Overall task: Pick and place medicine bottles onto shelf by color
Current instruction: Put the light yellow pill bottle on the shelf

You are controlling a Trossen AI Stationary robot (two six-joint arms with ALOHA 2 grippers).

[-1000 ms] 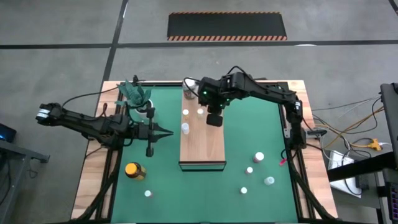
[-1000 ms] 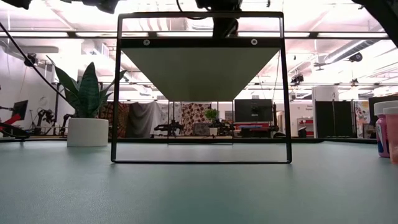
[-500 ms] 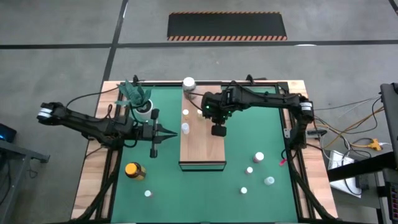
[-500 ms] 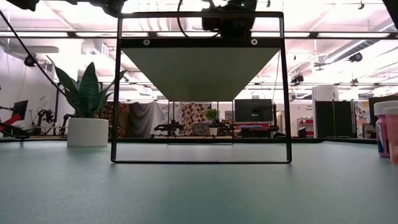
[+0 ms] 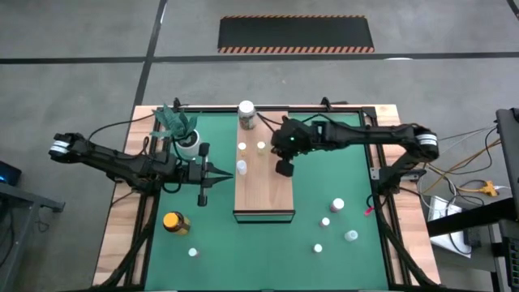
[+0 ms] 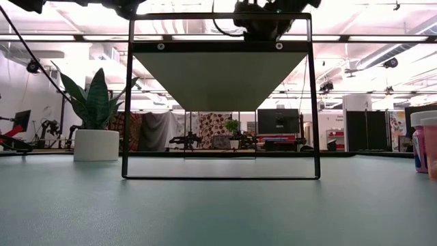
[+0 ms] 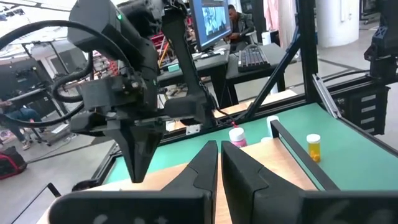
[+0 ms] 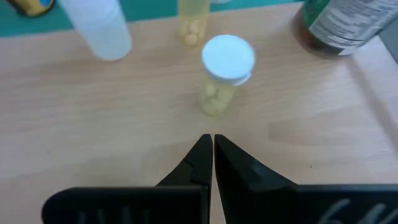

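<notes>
Three small medicine bottles [image 5: 242, 147] and a larger jar stand at the far end of the long light-brown wooden shelf [image 5: 263, 195]. Only the right wrist view shows yellow pills in the white-capped one [image 8: 225, 70]. The right gripper [image 5: 282, 168] hangs empty over the shelf's right edge, fingers together. The left gripper [image 5: 201, 197], also closed and empty, waits over the green mat [image 5: 268, 251] beside the shelf's left edge. The shelf's near half is bare.

Right pincer [image 5: 281, 169] drawn back toward the right edge of the shelf [image 5: 263, 191], now empty with fingers pressed together; arm stretched straighter across the desk, elbow swung rightward; white-lidded jar [image 5: 246, 113] at the far end uncovered.
</notes>
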